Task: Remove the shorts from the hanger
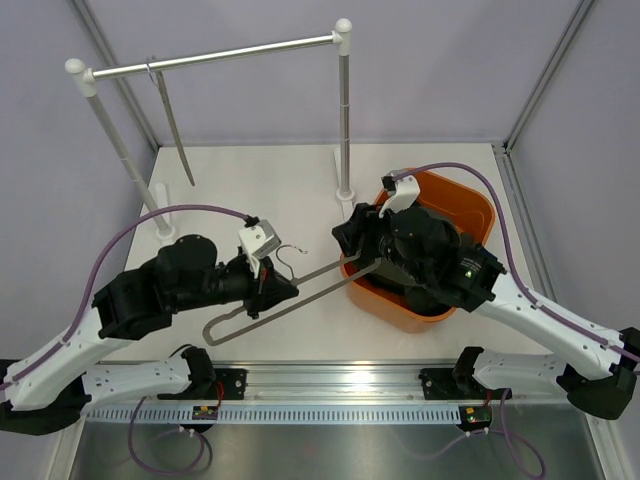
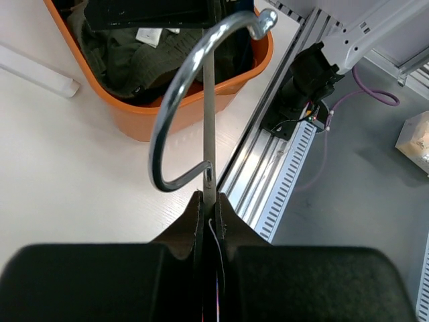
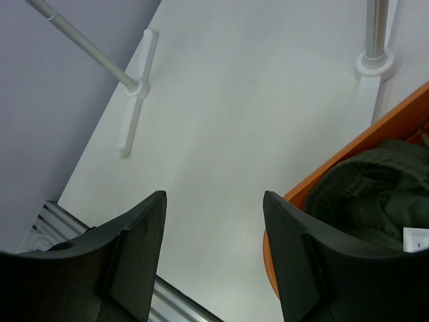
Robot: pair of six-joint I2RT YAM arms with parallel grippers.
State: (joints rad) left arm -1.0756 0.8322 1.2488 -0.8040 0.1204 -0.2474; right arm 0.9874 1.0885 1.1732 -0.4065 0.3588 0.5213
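Note:
The olive-green shorts lie bunched in the orange bin; they also show in the right wrist view. In the top view my right arm hides them. The bare metal hanger is held high over the table, slanting from the front towards the bin. My left gripper is shut on the hanger's straight bar, just below its hook. My right gripper is open and empty, at the bin's left rim, and it shows in the top view.
A clothes rack with a silver bar stands at the back, with a second empty hanger hanging near its left end. The rack's feet rest on the white table. An aluminium rail runs along the near edge.

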